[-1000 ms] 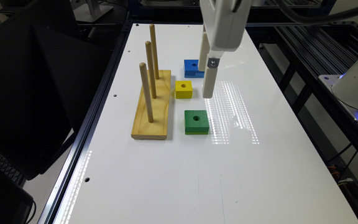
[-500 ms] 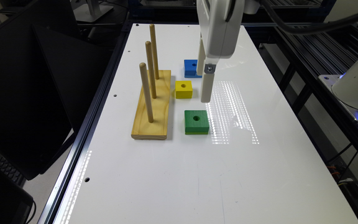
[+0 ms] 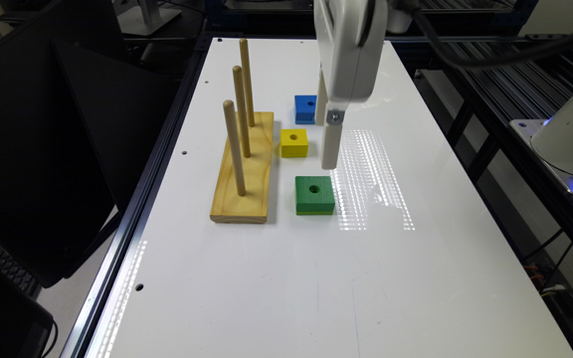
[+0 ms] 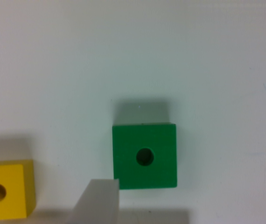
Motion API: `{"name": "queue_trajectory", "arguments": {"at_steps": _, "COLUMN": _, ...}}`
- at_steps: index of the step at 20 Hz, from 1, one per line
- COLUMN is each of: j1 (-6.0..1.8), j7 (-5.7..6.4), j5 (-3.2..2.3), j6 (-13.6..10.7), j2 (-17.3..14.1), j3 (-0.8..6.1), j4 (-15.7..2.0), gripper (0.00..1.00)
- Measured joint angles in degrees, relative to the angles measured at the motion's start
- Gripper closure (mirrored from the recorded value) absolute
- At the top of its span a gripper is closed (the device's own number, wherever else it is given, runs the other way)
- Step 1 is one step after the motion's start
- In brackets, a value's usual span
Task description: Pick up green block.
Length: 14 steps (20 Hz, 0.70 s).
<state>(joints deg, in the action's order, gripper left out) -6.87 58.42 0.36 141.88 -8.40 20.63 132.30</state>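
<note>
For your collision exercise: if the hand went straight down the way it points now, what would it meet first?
Probably the bare table, or the edge of the green block. The hand hangs beside the block, between it and the yellow block; depth is unclear.

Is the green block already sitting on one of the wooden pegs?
No, the green block lies flat on the white table, beside the peg base.

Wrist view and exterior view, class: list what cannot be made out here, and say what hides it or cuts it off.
1. Gripper, wrist view: both fingers cut off by the picture's edge, one a mere sliver.
2. Yellow block, wrist view: cropped at the edge.
3. Blue block, exterior view: its side toward the exterior view's right sits behind a finger.
4. Green block: its underside, against the table.
</note>
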Motion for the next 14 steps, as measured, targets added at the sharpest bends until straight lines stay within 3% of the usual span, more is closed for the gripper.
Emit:
{"name": "queue_trajectory", "arguments": {"at_steps": 3, "j1": -0.03, "j7": 0.00, "j5": -0.49, "j6": 1.01, "j2": -1.07, "j3": -0.16, "j4": -0.07, "gripper": 0.00}}
{"name": "queue_trajectory", "arguments": {"at_steps": 8, "j1": -0.18, "j7": 0.00, "j5": -0.84, "j6": 1.32, "j2": -1.91, "j3": -0.19, "j4": -0.06, "gripper": 0.00}}
{"name": "queue_trajectory", "arguments": {"at_steps": 14, "j1": -0.39, "j7": 0.00, "j5": -1.42, "j6": 3.42, "j2": -4.21, "j3": -0.26, "j4": -0.07, "gripper": 0.00}}
